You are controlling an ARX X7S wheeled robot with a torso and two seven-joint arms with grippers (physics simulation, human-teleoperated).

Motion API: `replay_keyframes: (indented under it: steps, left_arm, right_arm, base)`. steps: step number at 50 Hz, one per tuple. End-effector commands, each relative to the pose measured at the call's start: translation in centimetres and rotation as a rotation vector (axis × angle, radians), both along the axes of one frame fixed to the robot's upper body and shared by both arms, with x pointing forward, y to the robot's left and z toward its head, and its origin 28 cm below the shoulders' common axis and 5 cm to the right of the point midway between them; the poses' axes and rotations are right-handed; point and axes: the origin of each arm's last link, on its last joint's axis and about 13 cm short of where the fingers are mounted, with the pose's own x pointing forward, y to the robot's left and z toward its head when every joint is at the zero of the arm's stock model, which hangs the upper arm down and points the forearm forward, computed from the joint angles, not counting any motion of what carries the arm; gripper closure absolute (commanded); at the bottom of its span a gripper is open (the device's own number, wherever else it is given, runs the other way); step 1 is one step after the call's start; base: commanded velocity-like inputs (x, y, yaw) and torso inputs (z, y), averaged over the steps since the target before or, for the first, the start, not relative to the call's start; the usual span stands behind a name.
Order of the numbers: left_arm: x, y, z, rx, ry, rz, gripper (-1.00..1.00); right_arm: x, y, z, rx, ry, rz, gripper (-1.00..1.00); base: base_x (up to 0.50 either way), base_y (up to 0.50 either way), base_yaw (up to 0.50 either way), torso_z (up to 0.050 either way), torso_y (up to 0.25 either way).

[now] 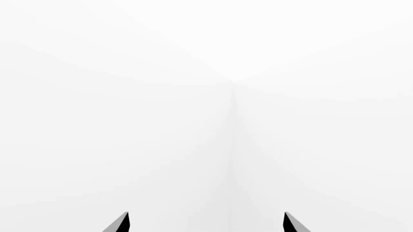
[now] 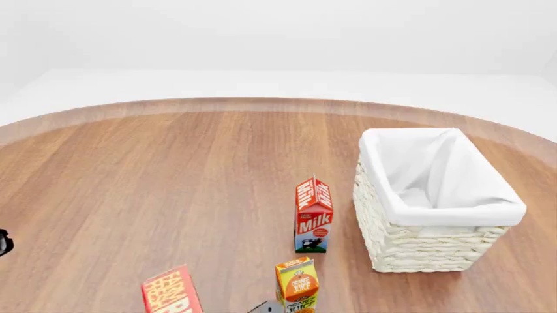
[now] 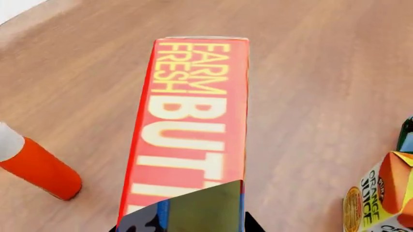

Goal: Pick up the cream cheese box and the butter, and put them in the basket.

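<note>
The butter (image 3: 193, 121), a red-orange box with yellow "FARM FRESH BUTTER" lettering, fills the right wrist view. It also stands at the bottom left of the head view, butter (image 2: 171, 291). My right gripper (image 3: 187, 224) is shut on the cream cheese box (image 3: 193, 208), a blue-edged box in shadow that fills the gap between the black fingertips and covers the butter's near end. The white woven basket (image 2: 418, 244) with its cloth liner stands at the right, with nothing in it. My left gripper (image 1: 206, 223) is open against a blank white background, and nothing is between its fingertips.
A red milk carton (image 2: 314, 215) stands just left of the basket. An orange juice carton (image 2: 298, 285) is in front of it, also orange juice carton (image 3: 380, 198). A red-orange cylinder with a white end (image 3: 38, 169) lies beside the butter. The round wooden table's edge (image 2: 261, 104) curves behind.
</note>
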Motion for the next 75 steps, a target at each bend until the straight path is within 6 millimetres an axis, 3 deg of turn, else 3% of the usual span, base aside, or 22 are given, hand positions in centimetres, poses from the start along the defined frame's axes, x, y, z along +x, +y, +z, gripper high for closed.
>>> replay_keyframes:
  steps: [1,15,26,32,46,54,64,68,75]
  left_arm:
    - [-0.4,0.3,0.2,0.014,-0.014,0.015,-1.0]
    - [-0.5,0.1,0.6,0.021,-0.021,0.016,-1.0]
    - [-0.5,0.0,0.7,0.027,-0.021,0.013,-1.0]
    - [-0.6,0.0,0.7,0.029,-0.024,0.015,-1.0]
    - [-0.6,0.0,0.8,0.032,-0.023,0.014,-1.0]
    - [-0.6,-0.1,1.0,0.037,-0.022,0.014,-1.0]
    - [-0.6,-0.2,1.1,0.044,-0.022,0.013,-1.0]
    - [-0.3,-0.4,1.0,0.05,-0.015,0.006,-1.0]
    - [-0.2,-0.6,0.8,0.055,-0.007,-0.002,-1.0]
  right_arm:
    - [-1.1,-1.0,4.8,0.153,-0.156,0.004,1.0]
    - [0.1,-4.9,7.0,0.158,-0.256,-0.059,1.0]
    - [1.9,-6.4,9.5,0.125,-0.329,-0.146,1.0]
    - [2.5,-8.9,11.1,0.108,-0.362,-0.198,1.0]
    - [2.5,-14.7,13.8,-0.003,-0.509,-0.519,1.0]
    - [2.0,-16.4,15.0,-0.036,-0.573,-0.665,1.0]
    - [2.7,-18.7,15.1,-0.058,-0.59,-0.782,1.0]
    - [3.9,-19.9,15.6,-0.071,-0.621,-0.824,1.0]
    - [5.6,-20.1,17.0,-0.118,-0.676,-0.75,1.0]
  base:
    - [0.0,0.0,0.0,0.0,0.0]
    - [0.0,0.0,0.0,0.0,0.001]
    - [0.0,0.0,0.0,0.001,0.001]
    - [0.0,0.0,0.0,0.0,0.0]
    - [0.0,0.0,0.0,0.001,0.001]
    - [0.0,0.0,0.0,0.0,0.001]
    - [0.0,0.0,0.0,0.0,0.001]
    - [0.0,0.0,0.0,0.003,0.0]
    - [0.0,0.0,0.0,0.0,0.001]
